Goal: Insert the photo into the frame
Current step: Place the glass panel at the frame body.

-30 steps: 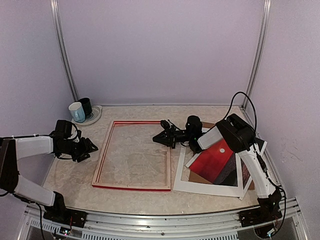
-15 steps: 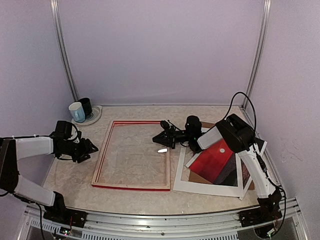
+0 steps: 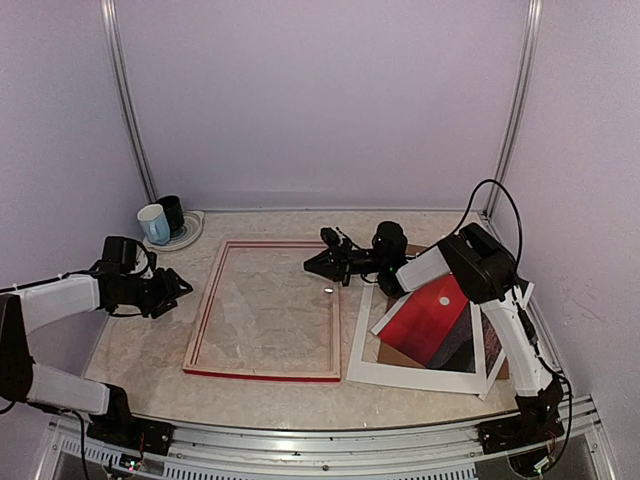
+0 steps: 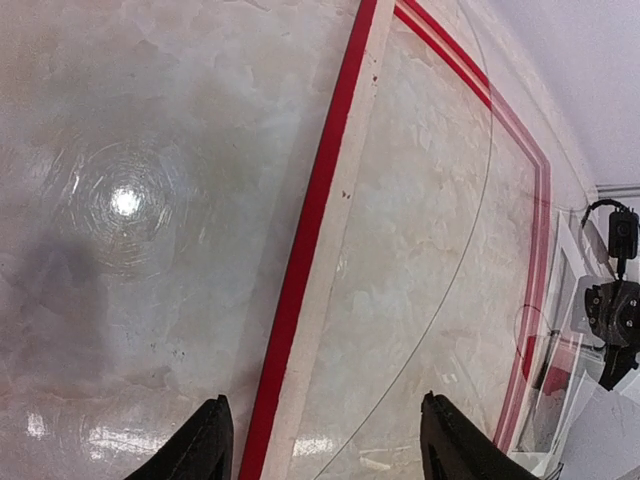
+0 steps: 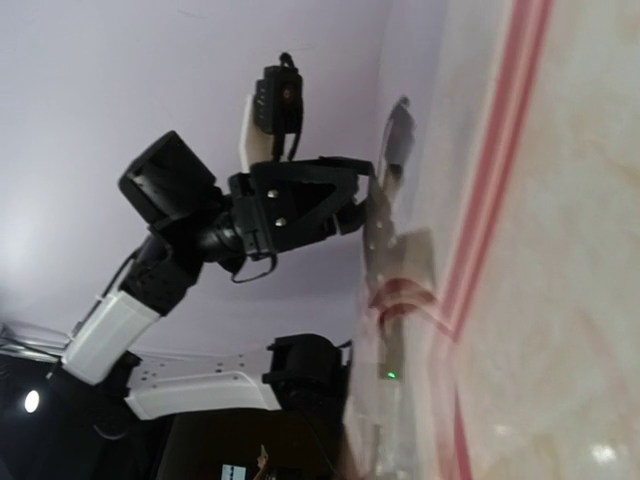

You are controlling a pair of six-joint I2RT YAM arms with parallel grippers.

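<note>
1. Our rectangular red-sunset photo [image 3: 428,322] lies tilted on a white mat border [image 3: 410,378], at 3 o'clock of the red-faced wooden frame [image 3: 262,374].
2. Our right claw [image 3: 312,266], clenched, hangs over the frame's 1 o'clock corner, with the photo apart at its 4 o'clock.
3. Our left claw [image 3: 183,290] gapes at the frame's 9 o'clock.

Soft, even light from overhead, walls pale and shadowless. On the glossy table [image 4: 90,120], a round glare at nine o'clock; a tiny glint beside the frame [image 3: 336,330]. Right wrist view smears and warps towards five o'clock.
</note>
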